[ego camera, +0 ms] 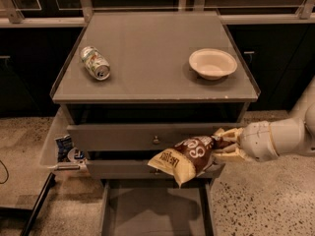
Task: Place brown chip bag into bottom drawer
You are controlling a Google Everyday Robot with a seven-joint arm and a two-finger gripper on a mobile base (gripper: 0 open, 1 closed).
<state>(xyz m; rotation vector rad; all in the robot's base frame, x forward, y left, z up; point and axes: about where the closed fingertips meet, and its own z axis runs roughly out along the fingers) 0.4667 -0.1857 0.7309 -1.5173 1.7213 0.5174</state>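
The grey tabletop point(152, 48) filled the upper half of the view, its front edge running straight across above the drawer fronts, with a wide bare stretch through its middle. Under it the top bay gaped dark, and two knobbed drawers point(123, 137) stood stepped outward below. The bottom drawer point(155, 213) was pulled out toward 6 o'clock. Its flat grey floor lay open between thin side walls, and only shadow fell on it. The white arm point(283, 135) reached in from 3 o'clock, level with the knobbed drawer fronts and clear of the tabletop's right corner. The brown chip bag point(189, 156) hung in the air in front of those fronts, above the open drawer's back part and not touching its floor. It tilted with its tan-yellow end down toward 7 o'clock. The tool point(220, 144) was clenched on the bag's upper right end, one finger above and one below the foil. A white bowl point(212, 63) sat upright at 2 o'clock on the tabletop, near the right edge. A can point(95, 62) lay on its side at 10 o'clock, near the left edge. A small blue-white packet point(64, 147) sat in a side tray point(49, 149) at 9 o'clock, well apart from the bag.
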